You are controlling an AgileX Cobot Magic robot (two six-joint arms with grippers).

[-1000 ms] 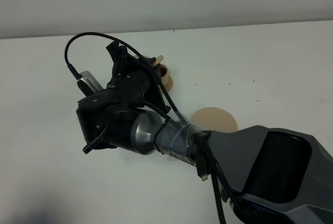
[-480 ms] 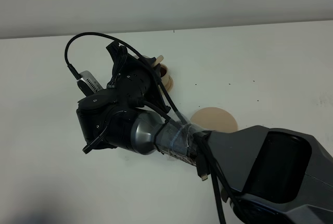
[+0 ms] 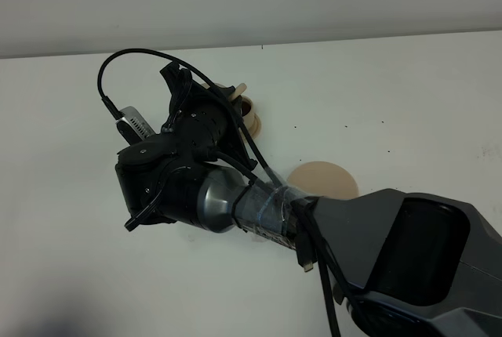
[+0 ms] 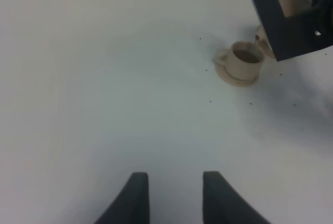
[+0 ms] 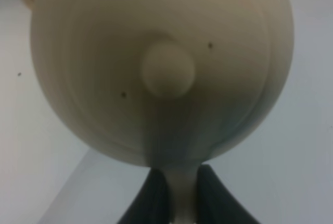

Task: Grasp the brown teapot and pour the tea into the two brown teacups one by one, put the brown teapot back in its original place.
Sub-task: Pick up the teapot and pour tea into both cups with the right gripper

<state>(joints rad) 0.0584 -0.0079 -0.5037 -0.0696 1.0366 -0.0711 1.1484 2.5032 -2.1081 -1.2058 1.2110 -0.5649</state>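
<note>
One teapot [image 5: 161, 67] pinched in right gripper [image 5: 179, 193] (left gripper [image 4: 171, 198] spread); one teacup [image 4: 244, 60] seen.

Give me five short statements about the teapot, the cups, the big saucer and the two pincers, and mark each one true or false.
1. The right pincer is shut on the brown teapot's handle. True.
2. The teapot stands on the wide round saucer. False: the saucer is bare.
3. The left pincer holds a cup. False: it is open and holds nothing.
4. A teacup sits on its small saucer. True.
5. The teapot has no lid. False: the knobbed lid is on.
</note>
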